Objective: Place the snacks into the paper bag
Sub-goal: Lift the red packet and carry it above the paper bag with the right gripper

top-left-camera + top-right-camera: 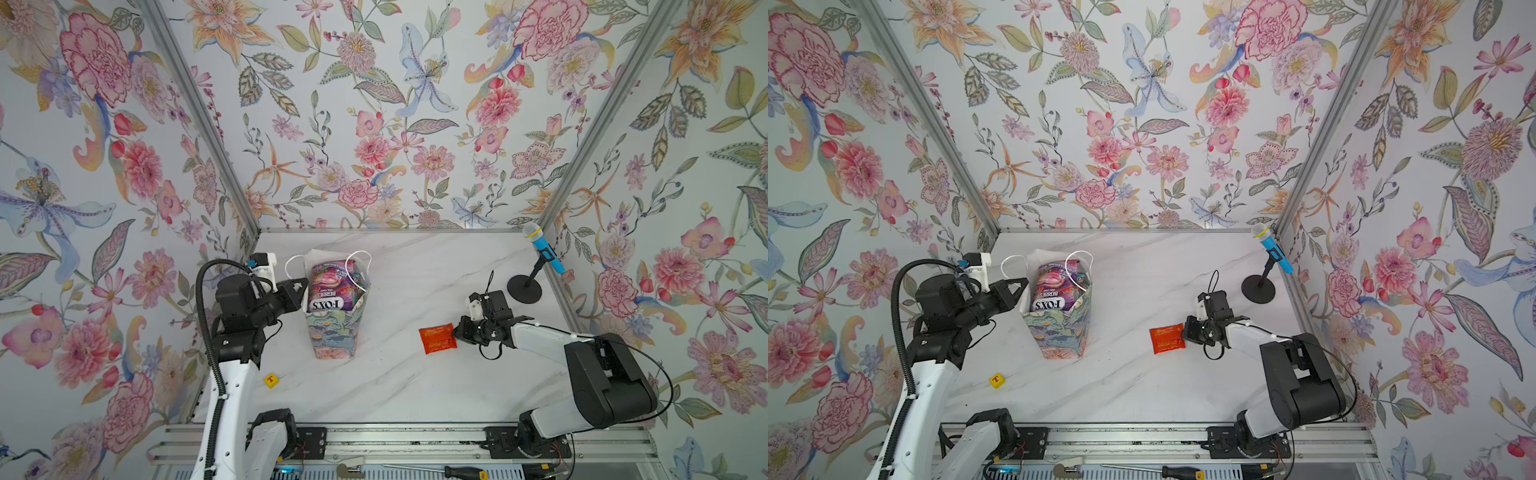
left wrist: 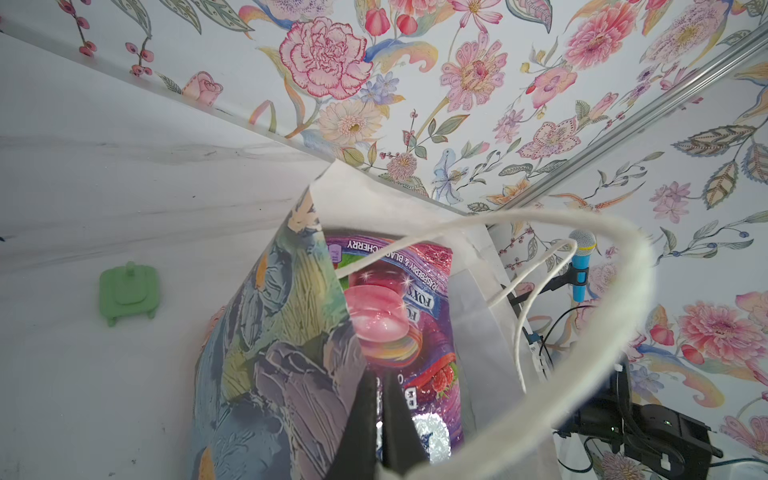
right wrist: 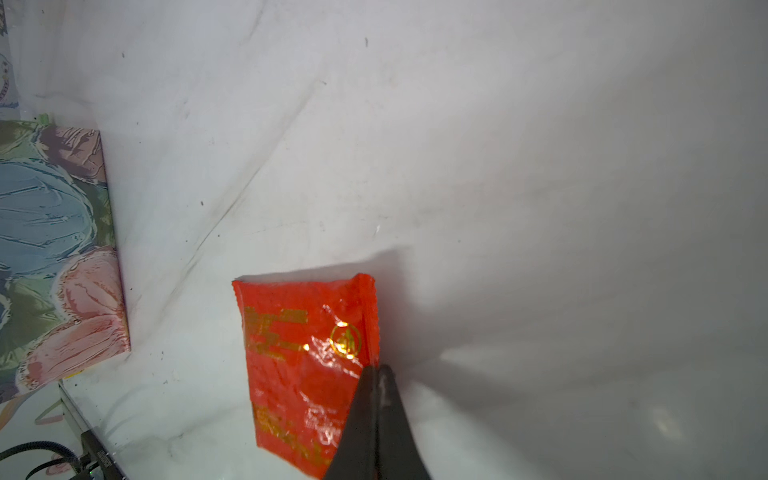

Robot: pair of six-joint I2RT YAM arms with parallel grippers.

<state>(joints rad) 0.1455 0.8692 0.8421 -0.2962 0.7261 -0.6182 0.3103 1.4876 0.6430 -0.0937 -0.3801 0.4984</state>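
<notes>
While the paper bag point(image 1: 332, 332) stands upright left of centre on the marble tabletop point(image 1: 415, 386), you should note that its mouth is open. A purple FOX'S packet point(image 1: 330, 291) sits inside, its top rising above the rim, and other packets behind it are too hidden to name. The white cord handles point(image 2: 642, 266) loop over the opening. Your left gripper point(image 1: 305, 287) is at the bag's left rim. In the left wrist view its two black fingers point(image 2: 401, 419) are pressed close together on the edge of the printed side wall, pinching it, with only a sliver of foil showing between them. Your right gripper point(image 1: 457, 332) is well to the right of the bag. In the right wrist view its jaws are clamped tight on the sealed edge of the red-orange sachet point(image 1: 437, 338). That sachet lies outside the bag, well apart from it, low over the marble; I cannot tell whether it is clear of the surface. A yellow cube point(image 1: 271, 380) with a red letter lies near the front left. A toy microphone point(image 1: 544, 249) on a black stand occupies the back right corner. A green plastic piece point(image 2: 129, 293) shows on the table in the left wrist view, and a bit of it in the right wrist view. A screwdriver point(image 1: 461, 472) rests on the front rail.
</notes>
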